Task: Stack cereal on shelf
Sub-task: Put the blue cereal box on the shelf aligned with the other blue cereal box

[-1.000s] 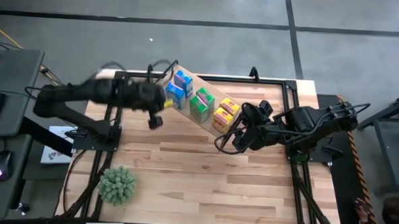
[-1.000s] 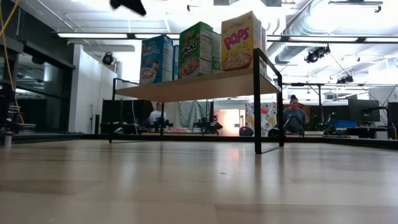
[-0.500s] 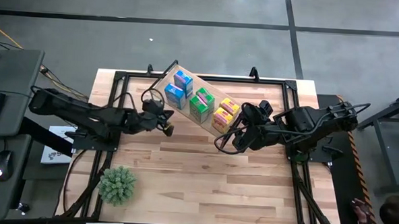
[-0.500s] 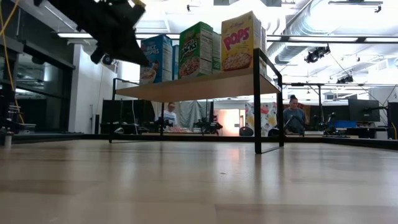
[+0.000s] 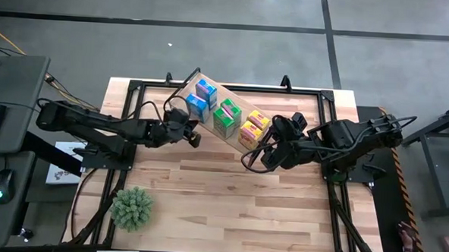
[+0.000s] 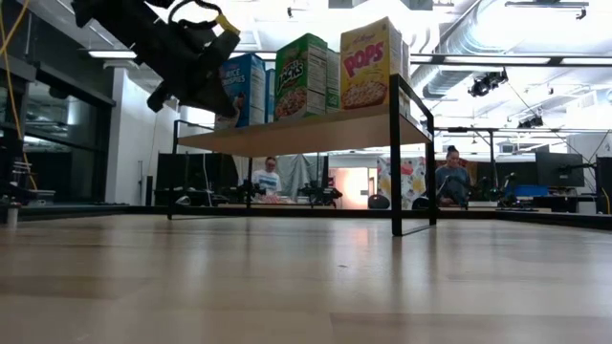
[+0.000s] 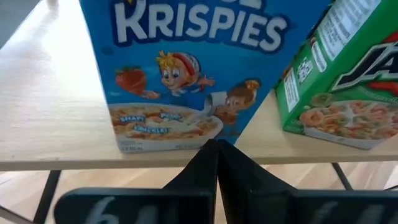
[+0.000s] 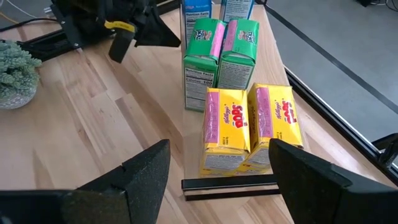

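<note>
My left end effector (image 7: 217,163), pinched empty, faces the blue cereal (image 7: 186,68) at the shelf (image 7: 50,118) edge: light, stiff cardboard, best gripped across its narrow sides.

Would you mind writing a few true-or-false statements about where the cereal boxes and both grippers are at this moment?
1. The left gripper is shut, just in front of the blue cereal boxes. True.
2. The yellow cereal boxes lie on the tabletop. False: they stand on the shelf.
3. The right gripper is open and empty. True.
4. The green cereal boxes stand between the blue and yellow ones. True.
5. The plant ball sits on the shelf. False: it rests on the table, near the left arm's side.
</note>
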